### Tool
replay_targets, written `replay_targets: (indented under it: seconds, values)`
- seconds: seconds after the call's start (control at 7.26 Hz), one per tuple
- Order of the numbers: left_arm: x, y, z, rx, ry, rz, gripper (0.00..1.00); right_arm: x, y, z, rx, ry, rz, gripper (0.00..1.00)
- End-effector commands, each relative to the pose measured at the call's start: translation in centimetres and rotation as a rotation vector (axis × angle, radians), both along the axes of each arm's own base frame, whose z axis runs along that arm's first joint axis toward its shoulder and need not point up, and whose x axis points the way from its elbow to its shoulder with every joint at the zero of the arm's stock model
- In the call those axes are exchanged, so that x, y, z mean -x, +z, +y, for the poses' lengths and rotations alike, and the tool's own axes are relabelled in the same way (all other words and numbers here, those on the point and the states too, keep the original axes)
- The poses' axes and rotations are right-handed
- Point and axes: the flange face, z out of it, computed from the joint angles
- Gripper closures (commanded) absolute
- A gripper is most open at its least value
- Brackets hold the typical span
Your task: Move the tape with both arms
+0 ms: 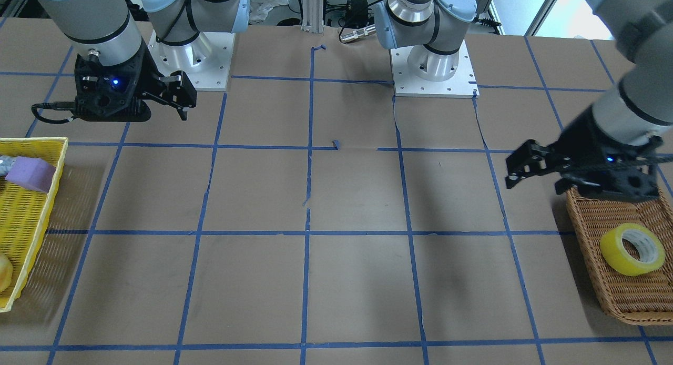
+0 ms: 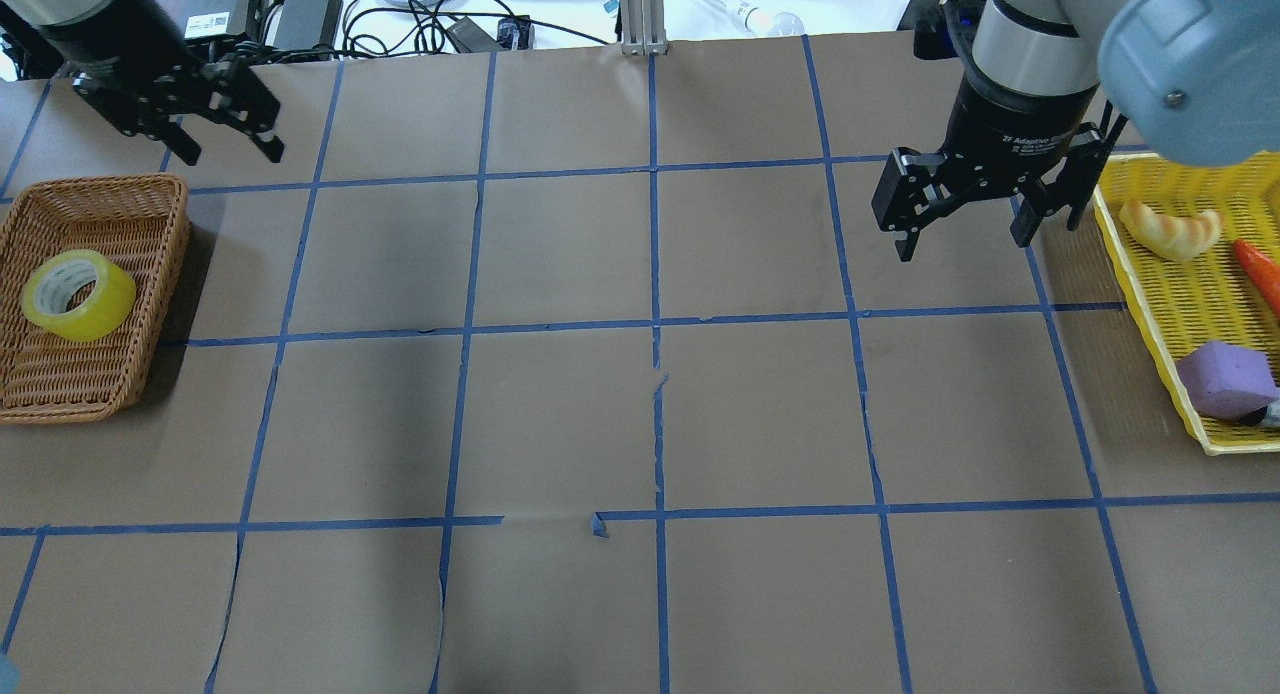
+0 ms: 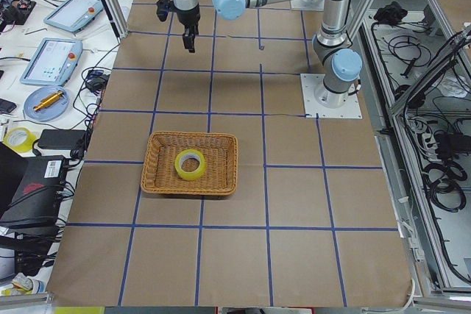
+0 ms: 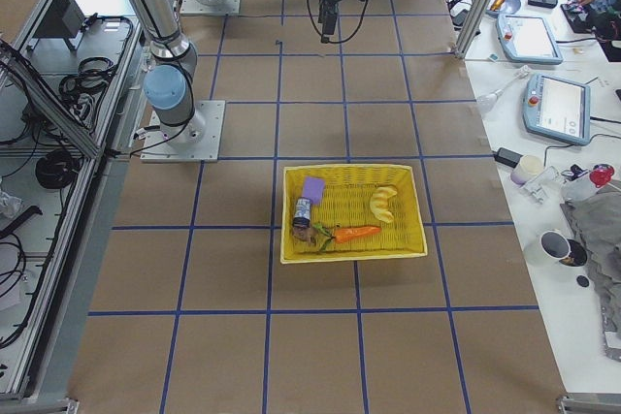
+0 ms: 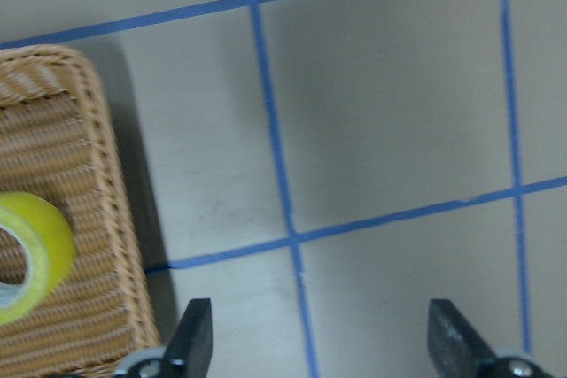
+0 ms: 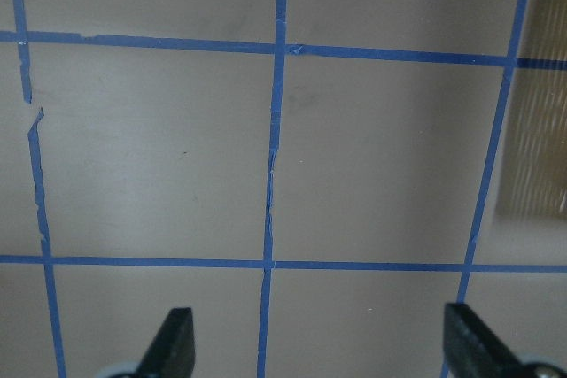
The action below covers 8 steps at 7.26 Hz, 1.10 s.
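overhead: above table (image 2: 760, 414), forward-down | front: opposite, steep | sides: table ends | wrists: close, downward | overhead/front share basket (image 2: 100, 384)

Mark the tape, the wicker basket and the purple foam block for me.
tape (image 2: 102, 312): overhead view, yellow outer wall of the roll.
wicker basket (image 2: 70, 379): overhead view, bare woven floor.
purple foam block (image 2: 1225, 377): overhead view, top face.

Even, bright overhead light throws soft shadows; the left wrist view is slightly blurred, the others sharp.
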Motion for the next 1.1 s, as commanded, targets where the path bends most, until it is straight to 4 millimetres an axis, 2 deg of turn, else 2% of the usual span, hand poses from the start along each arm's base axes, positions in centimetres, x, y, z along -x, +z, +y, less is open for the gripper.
replay_targets:
  seconds: [0.0,0.14,0.28,0.55,0.83,0.96]
  values:
    - [10.3,-0.5,5.8,-0.030,0.123,-0.029,0.10,0.0,0.0,0.0,0.000,0.000,-0.001,0.00]
    - [10.7,-1.3,7.4,-0.012,0.105,-0.064,0.10,0.0,0.0,0.0,-0.001,0.000,0.001,0.00]
    - [10.5,-0.5,8.5,0.053,0.090,-0.082,0.10,0.0,0.0,0.0,-0.001,0.000,0.001,0.00]
    - [10.2,3.3,8.0,0.205,0.110,-0.076,0.00,-0.2,0.2,0.0,0.009,0.000,-0.016,0.00]
    - [10.3,2.1,8.3,0.183,0.106,-0.079,0.00,-0.2,1.0,-0.6,0.070,-0.008,-0.019,0.00]
    - [10.3,2.2,8.5,0.181,0.102,-0.081,0.00,-0.3,1.1,-0.7,0.086,-0.002,-0.021,0.00]
